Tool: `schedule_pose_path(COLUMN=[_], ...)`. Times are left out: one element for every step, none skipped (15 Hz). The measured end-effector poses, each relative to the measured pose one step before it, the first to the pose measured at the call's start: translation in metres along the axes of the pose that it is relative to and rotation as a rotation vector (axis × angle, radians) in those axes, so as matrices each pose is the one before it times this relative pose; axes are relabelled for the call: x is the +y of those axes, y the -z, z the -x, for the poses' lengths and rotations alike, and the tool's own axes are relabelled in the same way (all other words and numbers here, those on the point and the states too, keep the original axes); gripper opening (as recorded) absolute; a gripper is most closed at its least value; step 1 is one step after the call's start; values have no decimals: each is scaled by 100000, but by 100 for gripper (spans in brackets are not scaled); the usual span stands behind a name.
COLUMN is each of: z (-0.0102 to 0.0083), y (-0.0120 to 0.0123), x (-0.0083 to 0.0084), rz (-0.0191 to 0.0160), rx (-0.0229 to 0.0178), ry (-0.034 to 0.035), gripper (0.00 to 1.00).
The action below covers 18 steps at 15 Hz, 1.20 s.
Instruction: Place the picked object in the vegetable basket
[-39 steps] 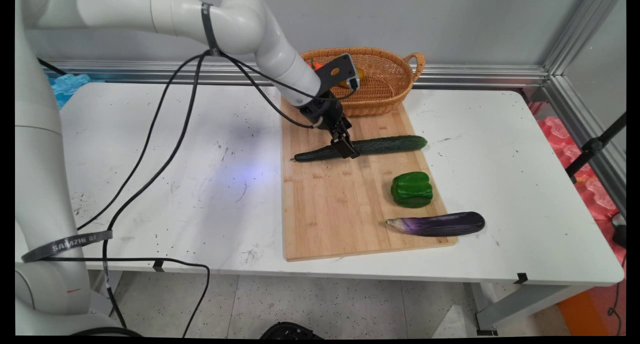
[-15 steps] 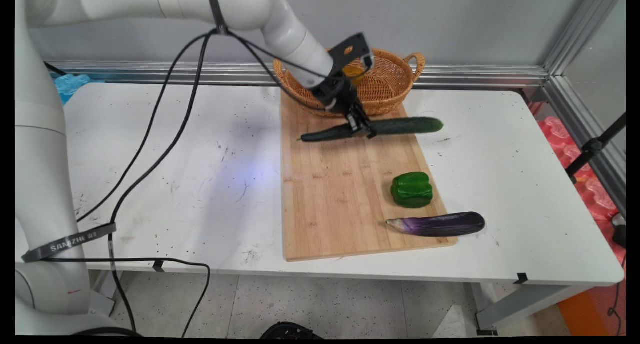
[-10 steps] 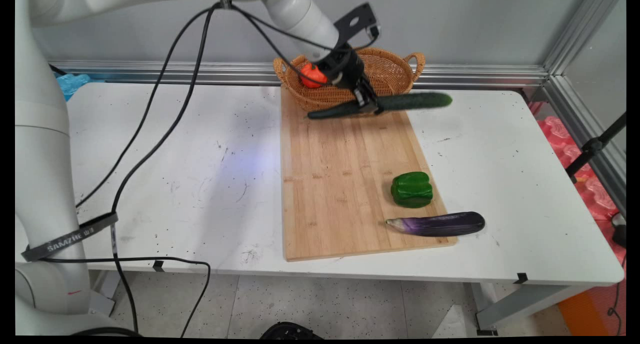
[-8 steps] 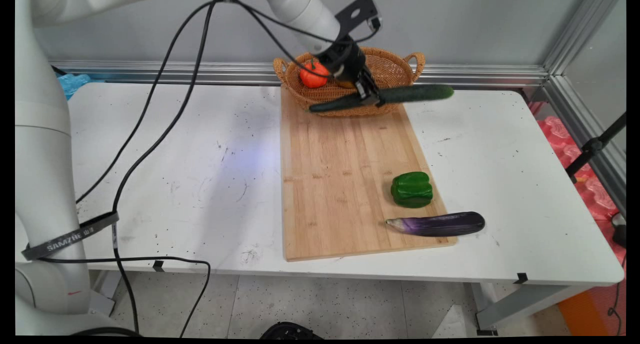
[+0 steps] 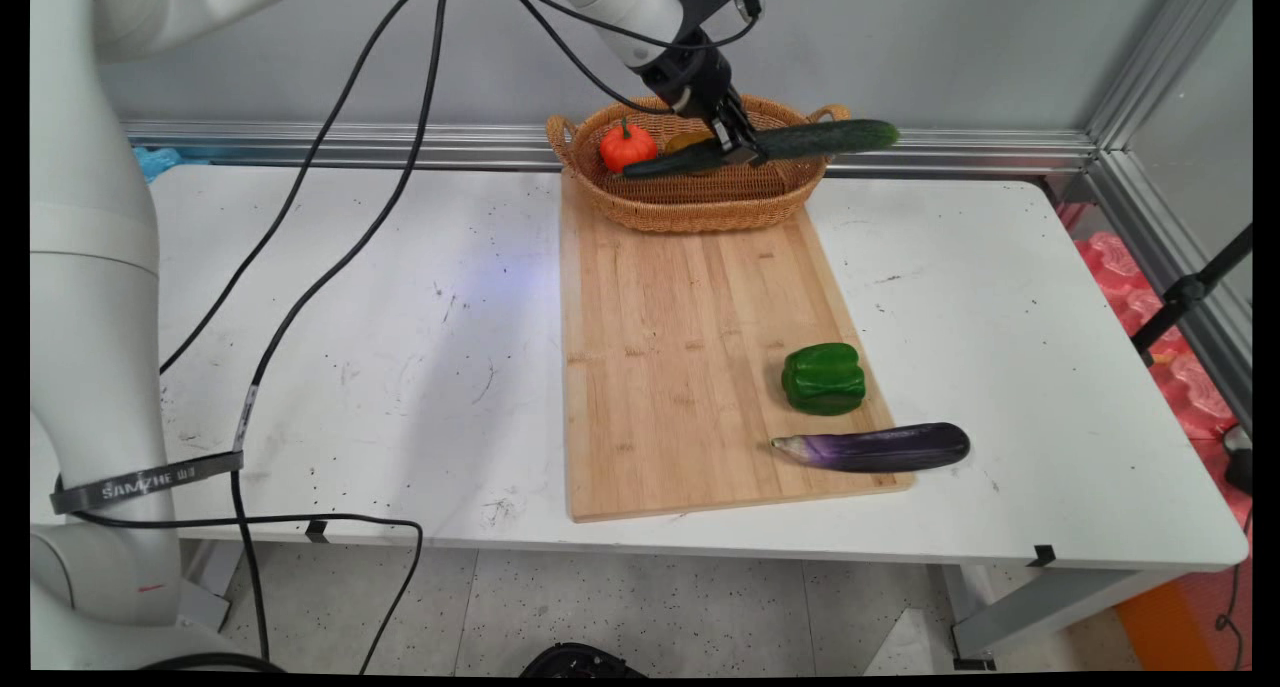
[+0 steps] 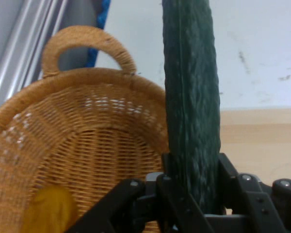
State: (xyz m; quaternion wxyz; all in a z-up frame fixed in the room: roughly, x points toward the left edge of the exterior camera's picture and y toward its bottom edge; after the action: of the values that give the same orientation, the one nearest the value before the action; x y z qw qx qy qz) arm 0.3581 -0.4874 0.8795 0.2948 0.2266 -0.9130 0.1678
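Lifted off the board [image 5: 690, 367], cucumber [image 5: 800, 142] — pinched by gripper [image 5: 738, 150] — seemingly spans basket [image 5: 700, 202] left-right.

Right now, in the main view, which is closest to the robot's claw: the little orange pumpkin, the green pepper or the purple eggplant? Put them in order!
From the gripper, holding the cucumber:
1. Orange pumpkin, in the basket.
2. Green pepper, on the cutting board.
3. Purple eggplant, at the board's near edge.

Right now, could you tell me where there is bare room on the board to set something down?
The cutting board is bare between the basket and the green pepper. Its near right corner is crowded by pepper and eggplant.
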Motion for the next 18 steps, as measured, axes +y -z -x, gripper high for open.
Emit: schedule_pose_path(z=[143, 120, 199, 256, 302, 291, 194, 281, 307, 250, 291, 163, 200, 288, 202, 163, 132, 213], y=[-184, -115, -217, -250, -285, -239, -145, -222, -239, -185, -197, -102, -116, -177, -111, -77, -83, -91], x=[-500, -323, -445, -484, -420, -312, -193, -266, -293, -239, -266, -143, -180, -254, -175, -131, -118, -150], rz=[-483, -310, -248, -108, 188, 308, 213, 412, 462, 342, 373, 195, 185, 304, 203, 218, 228, 411], rx=[-246, -155, -260, -269, -269, -235, -152, -182, -172, -89, -96, -52, -43, -96, -42, -60, -8, -63], ry=[-597, -357, -658, -674, -606, -481, -298, -437, -496, -384, -385, -199, -187, -315, -209, -135, -169, -183], gripper=[0, 0, 0, 0, 0, 0, 0, 0, 0, 0, 0, 0, 0, 0, 0, 0, 0, 0])
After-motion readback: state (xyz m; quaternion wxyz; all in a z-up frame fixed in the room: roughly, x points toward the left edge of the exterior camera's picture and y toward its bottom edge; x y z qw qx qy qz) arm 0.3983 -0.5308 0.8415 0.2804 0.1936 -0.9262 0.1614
